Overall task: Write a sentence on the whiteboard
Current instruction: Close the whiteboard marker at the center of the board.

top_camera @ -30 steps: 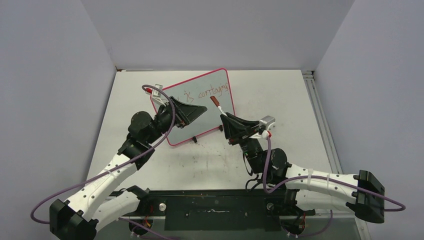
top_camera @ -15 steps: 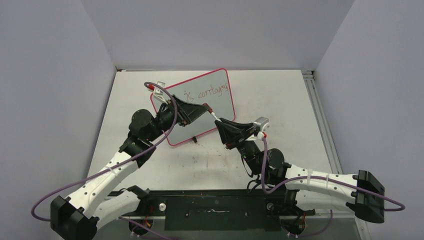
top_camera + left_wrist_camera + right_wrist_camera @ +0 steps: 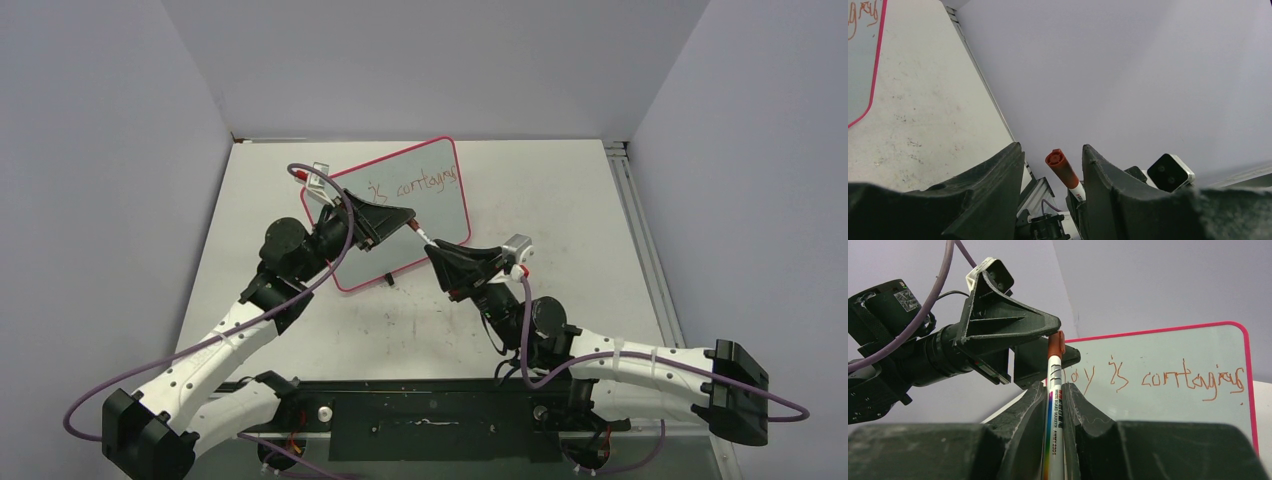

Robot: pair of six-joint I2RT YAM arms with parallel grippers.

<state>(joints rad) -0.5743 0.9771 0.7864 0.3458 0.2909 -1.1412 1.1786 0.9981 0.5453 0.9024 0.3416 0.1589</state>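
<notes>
The whiteboard [image 3: 445, 208] lies tilted on the table, its pink-red frame showing, and it also appears in the right wrist view [image 3: 1173, 410]. The sentence [image 3: 1168, 377] in reddish-brown reads "Joy is contagious"; from above the left arm covers the sentence's [image 3: 425, 183] first word. My right gripper [image 3: 1053, 385] is shut on a white whiteboard marker [image 3: 1054, 405], held above the board. The marker's red cap [image 3: 1062, 166] sits between the fingers of my left gripper [image 3: 1052, 147], which is open, with a gap on each side of the cap. From above, the left gripper [image 3: 408, 218] meets the right gripper [image 3: 434, 248] tip to tip.
A metal rail [image 3: 632, 220] runs along the table's right edge. Grey walls close in the left, back and right. The black base plate [image 3: 430, 420] holds both arms at the near edge. The right wrist camera [image 3: 1170, 171] shows beyond my left fingers.
The right gripper carried the marker left and down until its cap slid between the left fingers. The left jaws have narrowed around the cap.
</notes>
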